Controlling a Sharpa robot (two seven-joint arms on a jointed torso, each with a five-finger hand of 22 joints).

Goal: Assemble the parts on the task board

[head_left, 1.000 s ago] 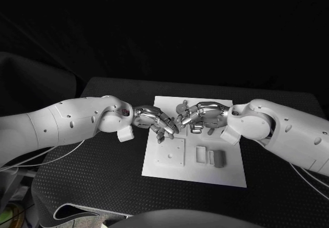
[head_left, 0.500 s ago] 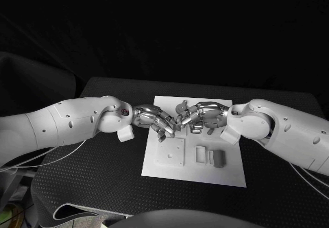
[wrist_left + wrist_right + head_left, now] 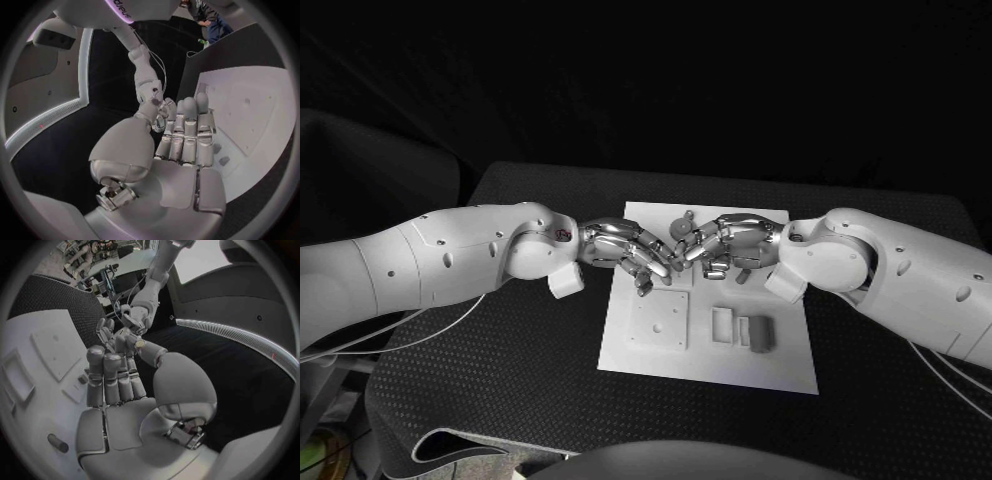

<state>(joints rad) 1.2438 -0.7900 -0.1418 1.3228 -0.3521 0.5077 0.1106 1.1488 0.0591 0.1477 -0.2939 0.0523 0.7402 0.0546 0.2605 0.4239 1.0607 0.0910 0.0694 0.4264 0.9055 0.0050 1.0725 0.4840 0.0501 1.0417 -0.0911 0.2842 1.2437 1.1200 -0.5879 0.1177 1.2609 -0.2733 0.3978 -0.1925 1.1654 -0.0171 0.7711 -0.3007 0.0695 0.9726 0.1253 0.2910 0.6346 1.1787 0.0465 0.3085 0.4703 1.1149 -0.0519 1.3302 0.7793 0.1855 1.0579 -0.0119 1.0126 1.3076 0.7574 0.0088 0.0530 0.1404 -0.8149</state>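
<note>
The white task board (image 3: 711,350) lies in the middle of the black table. A grey block part (image 3: 759,332) lies on its right side beside a slot (image 3: 721,322), and a square raised plate (image 3: 661,320) sits to the left. My left hand (image 3: 629,255) and right hand (image 3: 721,245) meet fingertip to fingertip above the board's far half. The left hand (image 3: 184,135) has bent fingers with nothing in its palm. The right hand (image 3: 115,375) has its fingers bent, with the thumb reaching toward the left hand (image 3: 134,315). Whether a small part sits between them is hidden.
A small grey peg (image 3: 57,442) lies on the board near my right palm. Black table (image 3: 502,340) surrounds the board, with free room left and right of it. Both white forearms hang low over the table's sides.
The two hands have drawn slightly closer together over the board. The parts on the board have not moved.
</note>
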